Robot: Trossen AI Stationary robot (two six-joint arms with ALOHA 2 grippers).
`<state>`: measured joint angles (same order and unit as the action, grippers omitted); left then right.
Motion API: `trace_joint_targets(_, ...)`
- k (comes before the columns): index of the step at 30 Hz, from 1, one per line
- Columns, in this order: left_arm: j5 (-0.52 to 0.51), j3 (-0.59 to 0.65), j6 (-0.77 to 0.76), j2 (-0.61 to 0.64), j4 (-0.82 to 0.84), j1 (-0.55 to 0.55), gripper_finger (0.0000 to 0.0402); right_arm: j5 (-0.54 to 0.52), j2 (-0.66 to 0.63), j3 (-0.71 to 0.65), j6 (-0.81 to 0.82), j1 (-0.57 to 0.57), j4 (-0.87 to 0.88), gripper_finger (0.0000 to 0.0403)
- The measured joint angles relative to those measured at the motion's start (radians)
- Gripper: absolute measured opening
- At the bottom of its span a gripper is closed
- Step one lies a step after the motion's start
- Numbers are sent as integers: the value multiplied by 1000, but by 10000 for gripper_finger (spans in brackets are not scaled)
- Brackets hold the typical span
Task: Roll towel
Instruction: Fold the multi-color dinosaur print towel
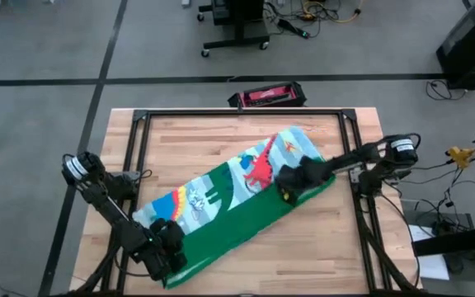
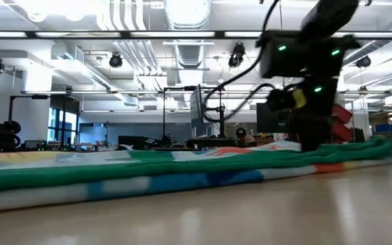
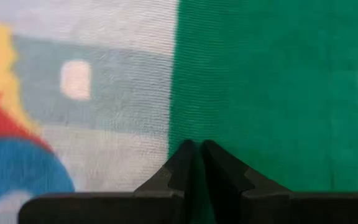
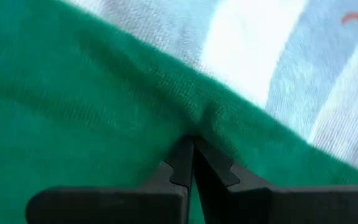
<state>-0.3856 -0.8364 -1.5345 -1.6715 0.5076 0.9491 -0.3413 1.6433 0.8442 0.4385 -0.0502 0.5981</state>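
The towel (image 1: 237, 206) lies as a long folded strip slanting across the wooden table, from near left to far right. Its dinosaur print faces up on the far side and its green border (image 1: 254, 227) runs along the near side. In the low view the towel (image 2: 182, 170) lies flat as a low band. My left gripper (image 1: 167, 247) is shut at the strip's near-left end. My right gripper (image 1: 291, 186) is shut on the green border toward the far-right end. My left gripper comes from above, pointing down, with its shut fingertips (image 3: 185, 163) at the line where the green border (image 3: 229, 112) meets the printed centre. The cloth lies flat on the table there. Whether cloth sits between the tips, I cannot tell. My right gripper comes from above, pointing down, and pinches a small pucker of the green border (image 4: 194, 124) between its fingertips (image 4: 182, 162), close to the printed centre. One layer or several, I cannot tell. The towel lies on the table around it.
A black metal frame (image 1: 237, 113) runs around the tabletop. A red and black box (image 1: 266, 95) lies on the floor beyond the far edge. Bare wood (image 1: 320, 247) shows on the near right and at the far left (image 1: 180, 148).
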Motion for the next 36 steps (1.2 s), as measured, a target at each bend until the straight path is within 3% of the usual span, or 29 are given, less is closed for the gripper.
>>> trace_joint_targets(6,-108,-13,94,-9,-94,-25,23,2,29,48,-272,-181,-229,0)
trace_joint_targets(11,-140,-21,161,-2,-93,-60,23,-47,23,130,-336,-204,-231,0)
trace_joint_targets(15,-120,-70,183,40,51,-70,23,-76,-23,181,-326,-111,-263,0)
trace_joint_targets(18,-85,-113,128,61,233,-69,23,-19,-21,196,-293,-5,-307,0)
trace_joint_targets(22,61,-124,47,72,376,-70,23,39,26,193,-217,150,-449,0)
trace_joint_targets(29,131,-49,24,40,274,-72,23,38,208,213,-108,350,-607,0)
trace_joint_targets(36,172,-16,105,1,78,-90,23,26,297,283,-60,408,-573,0)
